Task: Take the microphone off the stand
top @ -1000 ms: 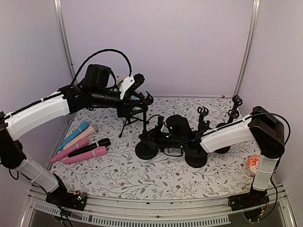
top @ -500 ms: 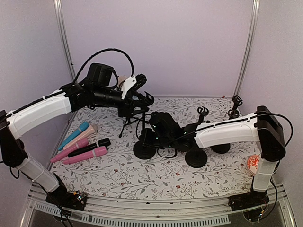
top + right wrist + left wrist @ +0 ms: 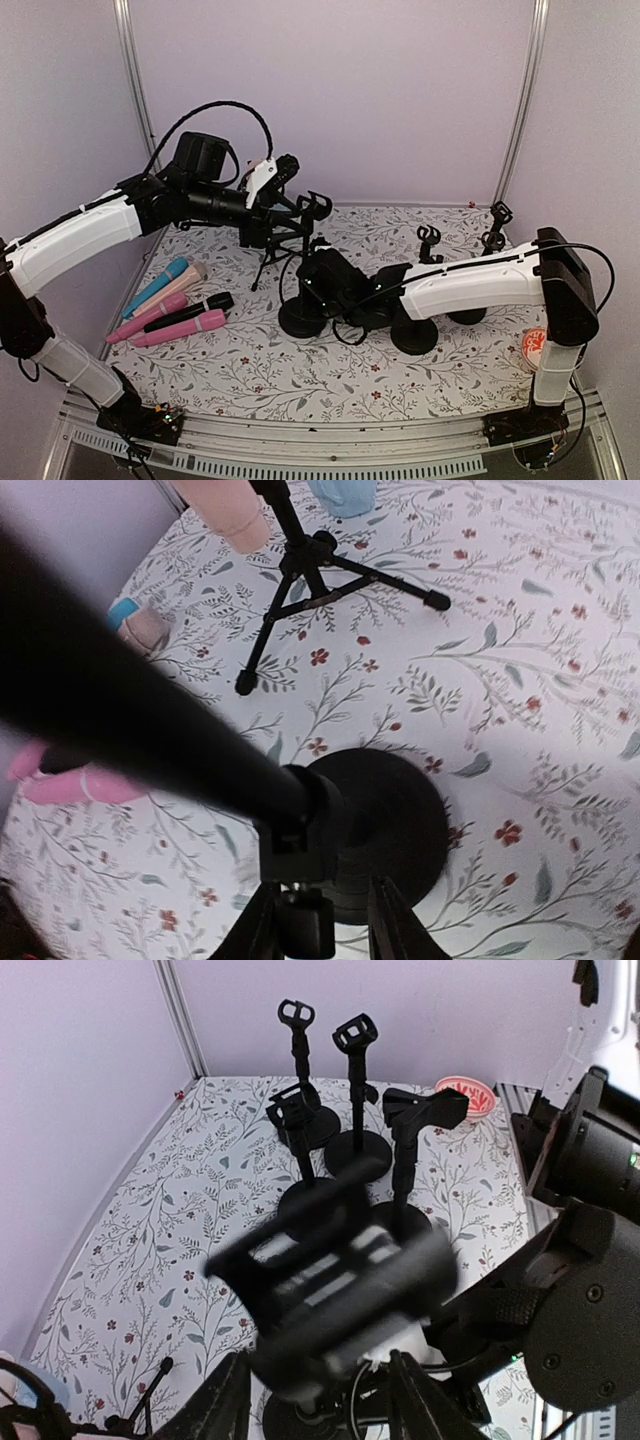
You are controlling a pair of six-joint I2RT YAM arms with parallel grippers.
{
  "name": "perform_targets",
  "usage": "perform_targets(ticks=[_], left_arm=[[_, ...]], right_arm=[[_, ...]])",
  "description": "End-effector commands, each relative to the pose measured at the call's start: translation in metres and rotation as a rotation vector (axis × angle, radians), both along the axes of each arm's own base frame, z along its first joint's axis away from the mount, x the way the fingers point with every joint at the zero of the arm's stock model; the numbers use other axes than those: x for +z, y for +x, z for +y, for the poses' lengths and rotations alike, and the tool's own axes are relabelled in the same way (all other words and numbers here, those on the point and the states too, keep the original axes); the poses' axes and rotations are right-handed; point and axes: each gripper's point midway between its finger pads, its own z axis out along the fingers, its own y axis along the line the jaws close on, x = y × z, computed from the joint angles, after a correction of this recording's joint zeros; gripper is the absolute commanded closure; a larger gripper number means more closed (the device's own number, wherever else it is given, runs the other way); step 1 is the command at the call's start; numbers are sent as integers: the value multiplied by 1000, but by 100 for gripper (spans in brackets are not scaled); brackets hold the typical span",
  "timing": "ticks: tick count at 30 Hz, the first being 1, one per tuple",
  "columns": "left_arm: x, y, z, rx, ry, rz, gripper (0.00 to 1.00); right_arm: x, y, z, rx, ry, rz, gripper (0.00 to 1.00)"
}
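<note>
A black round-based stand [image 3: 298, 318] is at the table's middle. A blurred black microphone [image 3: 345, 1285] clip sits at its top, close to the left wrist camera. My left gripper [image 3: 303, 210] is up at the stand's top. Its fingers [image 3: 232, 1400] stand on both sides of the clip and are half open, with the tips hidden. My right gripper [image 3: 322, 285] is partly open low on the stand's post [image 3: 305, 825], just above the round base [image 3: 395, 830]. A thick black bar runs from that joint to the upper left of the right wrist view.
Blue [image 3: 158, 283], black [image 3: 190, 310] and pink [image 3: 185, 328] microphones lie at the left. A small tripod [image 3: 275, 250] stands behind the stand and also shows in the right wrist view [image 3: 300, 570]. Other empty stands [image 3: 415, 338] are at the right. A red-and-white bowl [image 3: 537, 345] sits at the right edge.
My right arm has turned its gripper at the stand, whose base slid slightly left. My left gripper has stayed at the stand's top.
</note>
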Motion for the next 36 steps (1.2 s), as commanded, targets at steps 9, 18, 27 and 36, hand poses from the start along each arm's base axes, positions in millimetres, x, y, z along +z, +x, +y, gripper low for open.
perform_targets(ticks=[9, 18, 27, 36], left_arm=[[8, -5, 35, -3, -27, 41, 47], [13, -18, 49, -57, -8, 71, 47], [1, -37, 74, -108, 33, 209, 47], [7, -39, 112, -67, 22, 232, 47]], right_arm=[[64, -1, -24, 70, 41, -191, 33], [100, -55, -30, 405, 411, -93, 33], [102, -36, -48, 475, 481, -16, 42], [40, -7, -31, 450, 254, 40, 44]])
